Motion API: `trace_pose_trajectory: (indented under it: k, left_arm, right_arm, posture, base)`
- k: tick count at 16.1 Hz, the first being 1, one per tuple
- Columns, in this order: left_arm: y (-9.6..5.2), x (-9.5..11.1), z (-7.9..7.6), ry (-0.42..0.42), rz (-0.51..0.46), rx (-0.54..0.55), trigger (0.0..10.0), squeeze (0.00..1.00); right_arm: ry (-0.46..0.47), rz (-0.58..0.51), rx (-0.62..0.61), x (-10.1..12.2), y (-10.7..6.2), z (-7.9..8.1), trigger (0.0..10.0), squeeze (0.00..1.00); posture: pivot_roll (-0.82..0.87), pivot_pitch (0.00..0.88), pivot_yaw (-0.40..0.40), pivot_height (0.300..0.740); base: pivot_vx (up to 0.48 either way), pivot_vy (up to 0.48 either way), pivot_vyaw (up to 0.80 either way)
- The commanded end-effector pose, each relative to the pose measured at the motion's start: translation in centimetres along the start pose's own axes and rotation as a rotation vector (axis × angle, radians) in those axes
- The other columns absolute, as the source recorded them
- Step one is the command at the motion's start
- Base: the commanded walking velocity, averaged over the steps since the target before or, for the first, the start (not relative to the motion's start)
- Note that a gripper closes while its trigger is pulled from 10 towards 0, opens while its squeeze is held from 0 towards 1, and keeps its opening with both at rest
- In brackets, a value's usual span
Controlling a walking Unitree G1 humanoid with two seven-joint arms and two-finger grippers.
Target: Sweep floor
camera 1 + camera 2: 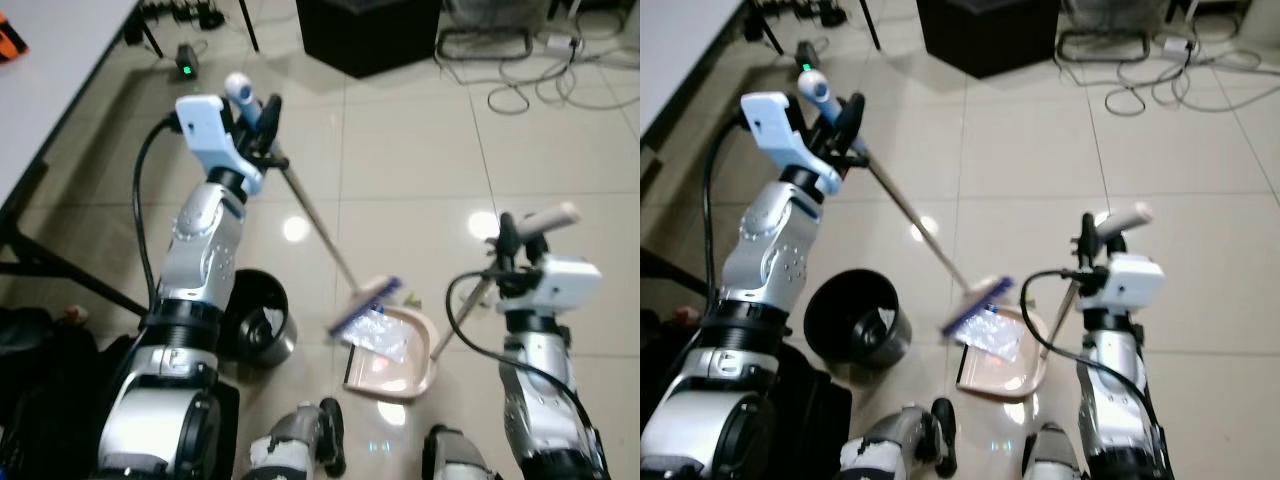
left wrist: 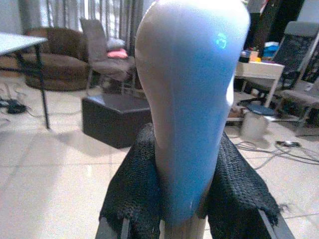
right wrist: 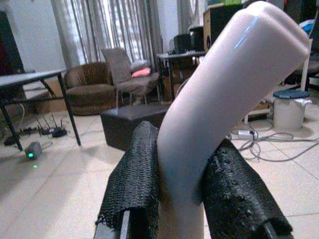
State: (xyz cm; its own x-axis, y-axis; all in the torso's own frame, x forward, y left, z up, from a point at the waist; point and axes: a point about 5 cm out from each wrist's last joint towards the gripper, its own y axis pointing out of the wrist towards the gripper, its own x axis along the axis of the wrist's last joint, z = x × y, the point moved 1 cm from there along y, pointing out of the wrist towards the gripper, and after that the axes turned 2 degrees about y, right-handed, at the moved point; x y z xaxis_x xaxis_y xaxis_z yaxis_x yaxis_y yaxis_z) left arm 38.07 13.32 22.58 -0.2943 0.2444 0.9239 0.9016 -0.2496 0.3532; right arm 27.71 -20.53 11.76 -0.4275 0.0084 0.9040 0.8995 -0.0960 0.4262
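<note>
Bare floor tiles (image 1: 400, 170) are lying open ahead between the two arms. A black bin (image 1: 258, 318) is sitting just left of the dustpan (image 1: 395, 358), crowding that side. Cables (image 1: 540, 85) and a dark box (image 1: 370, 35) are blocking the far floor.

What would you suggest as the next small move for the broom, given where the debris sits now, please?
Probably a short push by the left gripper, nudging the broom further into the dustpan. The crumpled wrapper lies just at its mouth, and the right gripper holds the pan's handle.
</note>
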Motion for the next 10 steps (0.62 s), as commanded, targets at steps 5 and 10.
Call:
trace_pose_trajectory:
  k: [5,10]
  left_arm:
    - [1.2,2.7,0.3,0.013,-0.13,-0.018,10.0,0.0]
    - [0.3,1.2,-3.2,0.0,-0.099,-0.162,10.0,0.0]
  right_arm:
    - [0.025,-0.027,-0.008,1.2,-0.5,-0.4,10.0,0.0]
    - [0.025,-0.055,-0.027,2.1,0.6,-0.7,10.0,0.0]
  posture:
    - [0.06,0.086,0.19,0.74]
    - [0.05,0.078,0.189,0.74]
  base:
    - [0.0,0.0,0.0]
    - [0.0,0.0,0.0]
